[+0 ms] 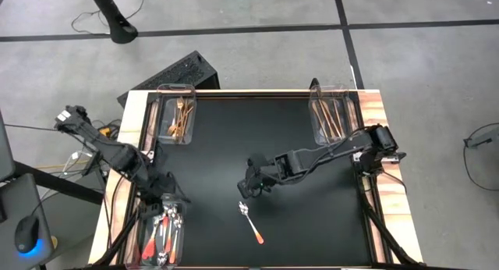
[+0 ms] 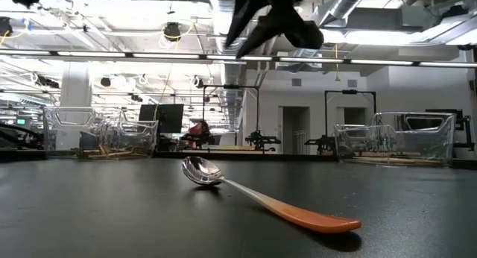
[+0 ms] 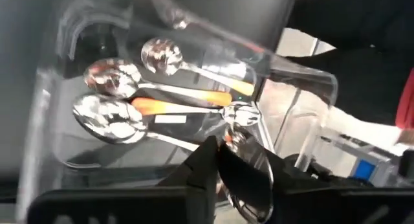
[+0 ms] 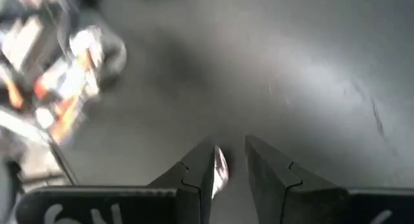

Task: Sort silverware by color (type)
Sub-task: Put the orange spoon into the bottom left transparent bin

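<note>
— Black desk point(image 1: 218, 145), nearly bare. How far along are you?

— Close to done, I judge. The gold forks point(image 1: 182, 118) lie in the fork bin point(image 1: 165, 114), beyond the last spoon point(image 1: 250, 222) toward the desk's far edge, and the copper knives point(image 1: 328, 118) lie in the knife bin point(image 1: 315, 114) at the other far corner. One spoon is loose on the desk; it has to join the others in the spoon bin point(image 1: 181, 237) at the near corner.

— And the tools?

— My right tool point(image 1: 251, 184) hovers just beyond the spoon's bowl, fingers narrowly apart and empty. My left tool point(image 3: 217, 162) is over the spoon bin, a spoon bowl at its tips; whether it grips, I cannot tell.

— How does the spoon look?

— Shiny silver bowl, hollow side up, slim neck, orange-red handle, lying flat.
</note>
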